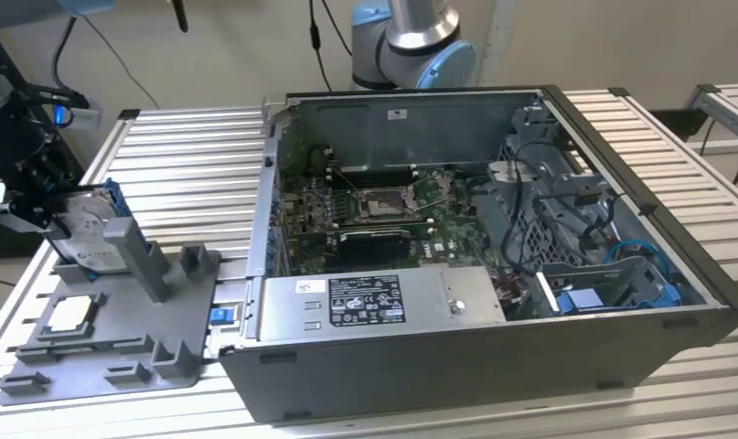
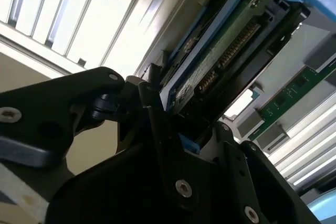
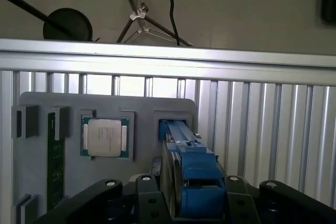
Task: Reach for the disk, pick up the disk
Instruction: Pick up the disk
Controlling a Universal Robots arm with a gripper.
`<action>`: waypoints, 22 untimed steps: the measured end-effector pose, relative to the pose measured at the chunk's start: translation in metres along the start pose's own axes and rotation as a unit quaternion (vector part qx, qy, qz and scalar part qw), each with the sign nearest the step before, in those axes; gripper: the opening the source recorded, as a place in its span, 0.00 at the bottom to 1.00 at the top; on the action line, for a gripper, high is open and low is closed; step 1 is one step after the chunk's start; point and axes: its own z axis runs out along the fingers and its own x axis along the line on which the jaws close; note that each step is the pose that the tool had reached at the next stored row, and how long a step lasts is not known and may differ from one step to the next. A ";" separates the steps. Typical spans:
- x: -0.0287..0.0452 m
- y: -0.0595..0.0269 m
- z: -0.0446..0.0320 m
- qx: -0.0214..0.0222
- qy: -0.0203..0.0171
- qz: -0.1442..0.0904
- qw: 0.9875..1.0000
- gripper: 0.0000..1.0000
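The disk [image 1: 90,229] stands on edge in a slot of the grey stand [image 1: 137,329] at the exterior view's left, its blue frame showing along the top. My gripper [image 1: 49,215] is at the disk's outer side. In the first wrist view the blue-framed disk [image 3: 197,171] sits between my black fingers [image 3: 152,198], which lie against both of its sides; the gripper [image 3: 191,198] is shut on it. The second wrist view shows the disk's connector edge [image 2: 220,51] held in the gripper [image 2: 186,124].
A square silver processor chip [image 1: 73,315] [image 3: 104,137] lies in the stand beside the disk, and a green memory stick [image 3: 54,166] stands further along. An open computer case [image 1: 466,256] takes up the middle of the slatted aluminium table [image 1: 186,155].
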 end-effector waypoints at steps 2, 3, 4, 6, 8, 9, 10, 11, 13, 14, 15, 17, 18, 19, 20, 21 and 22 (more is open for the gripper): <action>0.0000 0.0000 0.0000 0.000 0.000 0.000 1.000 1.00; 0.0000 0.0000 0.0000 0.000 0.000 0.000 1.000 1.00; 0.0000 0.0000 0.0001 0.000 0.000 0.000 1.000 1.00; 0.0000 0.0000 0.0000 0.000 0.000 0.000 1.000 0.00; 0.0001 0.0000 0.0000 0.000 0.000 0.000 1.000 0.00; 0.0001 0.0000 0.0000 0.000 0.000 0.000 1.000 0.00; 0.0000 0.0000 0.0000 0.000 0.000 0.000 1.000 0.00; 0.0000 0.0000 0.0001 0.000 0.000 0.000 1.000 0.00; 0.0000 0.0000 0.0001 0.000 0.000 0.000 1.000 0.00; 0.0000 0.0000 0.0001 0.000 0.000 0.000 1.000 0.00; 0.0000 0.0000 0.0001 0.000 0.000 0.000 1.000 0.00; 0.0000 0.0000 0.0001 0.000 0.000 0.000 1.000 0.00; 0.0000 0.0000 0.0001 0.000 0.000 0.000 1.000 0.00; 0.0000 0.0000 0.0002 0.000 0.000 0.000 1.000 0.00; 0.0000 0.0000 0.0002 0.000 0.000 0.000 1.000 0.00; 0.0000 0.0000 0.0002 0.000 0.000 0.000 1.000 0.00; 0.0000 0.0000 0.0002 0.000 0.000 0.000 1.000 0.00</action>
